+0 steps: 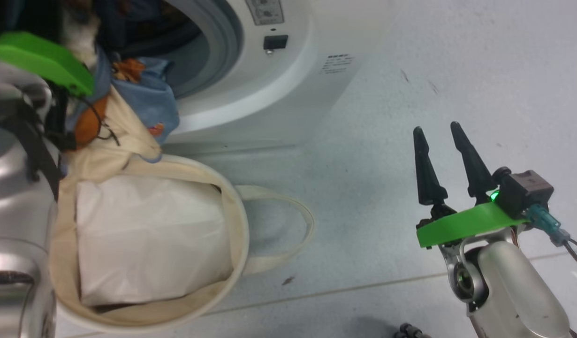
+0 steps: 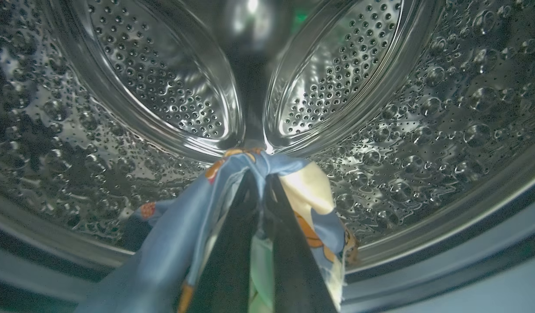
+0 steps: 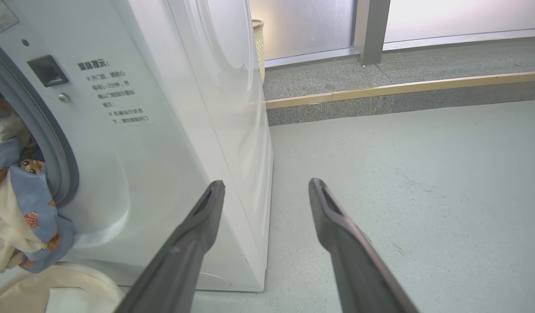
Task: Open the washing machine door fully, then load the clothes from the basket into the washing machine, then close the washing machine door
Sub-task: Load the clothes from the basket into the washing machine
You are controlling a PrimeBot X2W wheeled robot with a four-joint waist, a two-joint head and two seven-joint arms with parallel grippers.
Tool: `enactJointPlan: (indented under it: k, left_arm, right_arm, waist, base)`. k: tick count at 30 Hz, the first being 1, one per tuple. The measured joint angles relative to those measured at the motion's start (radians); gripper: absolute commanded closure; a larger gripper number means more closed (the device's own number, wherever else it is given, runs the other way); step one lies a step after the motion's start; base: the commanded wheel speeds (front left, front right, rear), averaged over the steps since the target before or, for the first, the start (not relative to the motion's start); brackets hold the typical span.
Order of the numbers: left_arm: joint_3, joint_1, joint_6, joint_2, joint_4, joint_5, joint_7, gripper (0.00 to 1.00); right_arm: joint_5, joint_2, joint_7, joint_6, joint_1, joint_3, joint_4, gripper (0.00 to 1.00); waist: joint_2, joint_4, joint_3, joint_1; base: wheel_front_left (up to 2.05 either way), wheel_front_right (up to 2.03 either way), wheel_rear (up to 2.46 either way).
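The washing machine (image 1: 279, 84) stands with its round opening uncovered; its door is out of view. My left gripper (image 2: 262, 174) reaches inside the perforated steel drum (image 2: 163, 87), shut on blue bear-print clothes (image 2: 180, 226) that drape over its fingers. More of the clothes (image 1: 148, 101) trail from the opening down onto the cream basket (image 1: 239, 225), which sits on the floor in front of the machine. My right gripper (image 1: 437, 126) hovers open over bare floor to the right, holding nothing. In the right wrist view, the right gripper (image 3: 266, 187) points past the machine's front corner (image 3: 232, 174).
A plain white bundle (image 1: 148, 234) fills the basket. One loop handle (image 1: 298, 234) lies on the floor beside it. My silver left forearm (image 1: 16, 188) blocks the left edge. A raised ledge with a wooden strip (image 3: 402, 87) runs behind the machine. Open grey floor (image 1: 410, 70) lies to the right.
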Motion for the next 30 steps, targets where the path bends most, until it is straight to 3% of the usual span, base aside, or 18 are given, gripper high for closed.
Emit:
enactJointPlan:
  k: [10,18,25,26,27,30]
  left_arm:
    - [-0.002,-0.101,0.017,0.001,0.012,0.035,0.0,1.0]
    - [0.108,-0.104,0.02,-0.013,-0.306,0.039,0.0,1.0]
    - [0.125,-0.096,0.016,-0.032,-0.239,0.102,-0.001,1.0]
    - [0.124,-0.099,0.018,-0.033,-0.179,0.106,-0.001,0.29]
    - [0.122,-0.103,0.026,-0.034,-0.093,0.109,0.019,0.0]
    - [0.101,-0.098,0.062,-0.038,0.096,0.131,0.107,0.0]
  right_arm:
    - [-0.017,0.027,0.0,0.0,-0.011,-0.031,-0.034,0.0]
    - [-0.035,0.032,0.0,0.0,-0.035,-0.048,-0.053,0.0]
    - [-0.037,0.032,0.0,0.0,-0.036,-0.046,-0.054,0.0]
    - [-0.037,0.032,0.0,0.0,-0.036,-0.045,-0.054,0.0]
    - [-0.037,0.032,0.0,0.0,-0.036,-0.044,-0.053,0.0]
    - [-0.036,0.032,0.0,0.0,-0.036,-0.039,-0.049,0.0]
  waist:
    - [0.0,-0.043,0.116,0.0]
    - [0.0,-0.041,0.159,-0.0001]
    - [0.0,-0.038,0.162,-0.0003]
    - [0.0,-0.038,0.159,-0.0002]
    - [0.0,-0.037,0.154,-0.0002]
    - [0.0,-0.034,0.139,-0.0002]
  base:
    - [0.0,0.0,0.0]
    - [0.0,0.0,0.0]
    - [0.0,0.0,0.0]
    - [0.0,0.0,0.0]
    - [0.0,0.0,0.0]
    - [0.0,0.0,0.0]
